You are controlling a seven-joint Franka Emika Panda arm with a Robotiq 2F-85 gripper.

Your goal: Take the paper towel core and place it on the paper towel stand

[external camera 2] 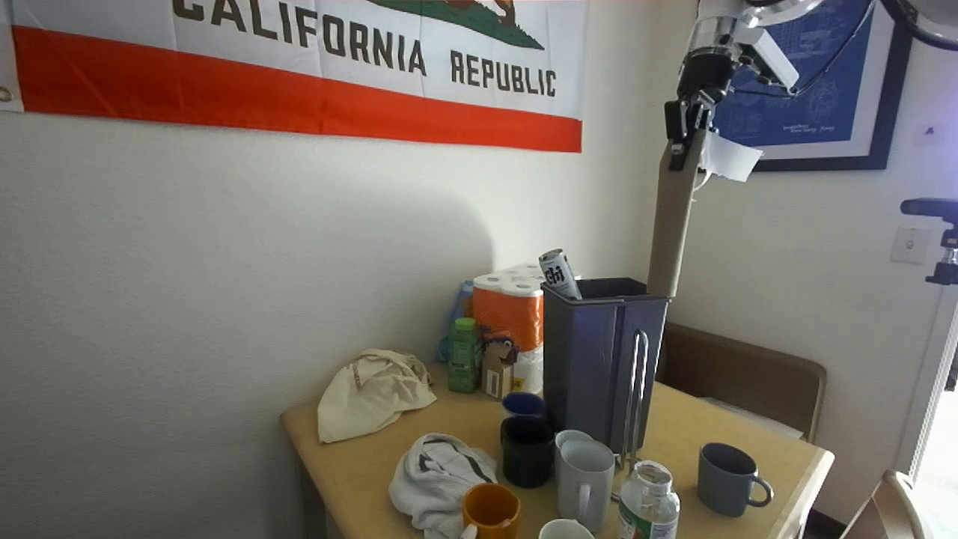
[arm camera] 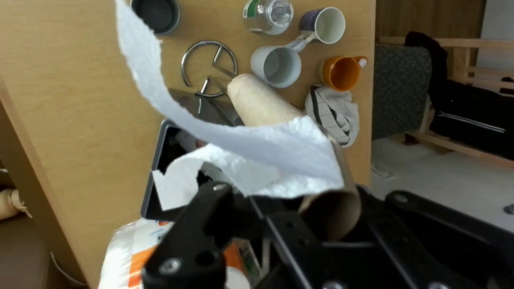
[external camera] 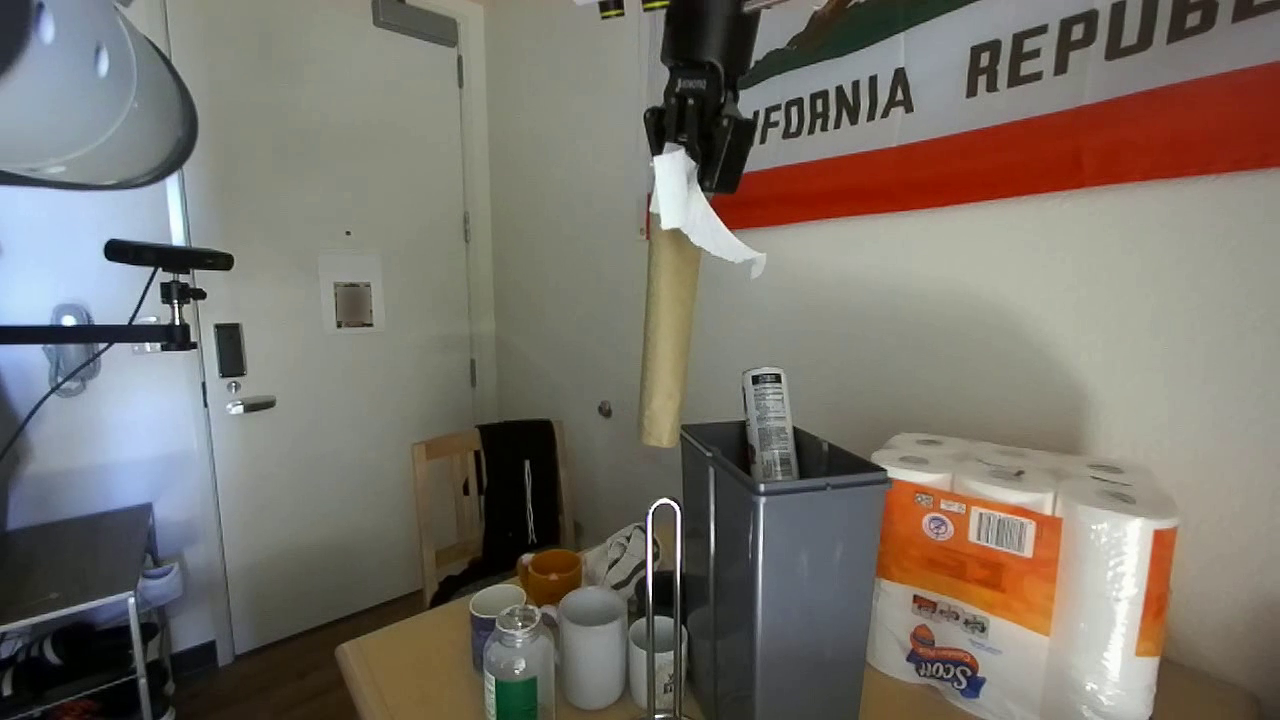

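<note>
Holding the long slim tan cardboard tube [external camera: 668,340] in mid-air, I read the black two-fingered gripper [external camera 2: 688,142] as pinching it near its upper end; in my wrist view the tube's open mouth sits inside the grip. Ragged scrap of white paper towel [external camera: 700,215] trails from that same end. Tube near upright, slightly tilted. In an exterior view its lower end shows above the narrow looped top of the thin silver metal rod stand [external camera: 649,600]; in the wrist view it covers part of that stand, and I cannot judge the depth between them. Stand upright on the light wooden table [external camera: 410,665], just beside a tall grey open-topped box [external camera: 810,610]. White printed can [external camera: 770,430] leans inside the box, sticking out over the rim. Beside the box, a plastic-wrapped pack of white rolls [external camera: 965,570], label orange. Near the stand I note a plain white mug [external camera: 593,650] and a clear bottle with a green label [external camera: 518,662]. Amber mug [external camera 2: 490,513] just beside a crumpled white cloth with dark stripes [external camera 2: 441,479]. Dark grey mug [external camera 2: 726,479] near the table's edge.
</note>
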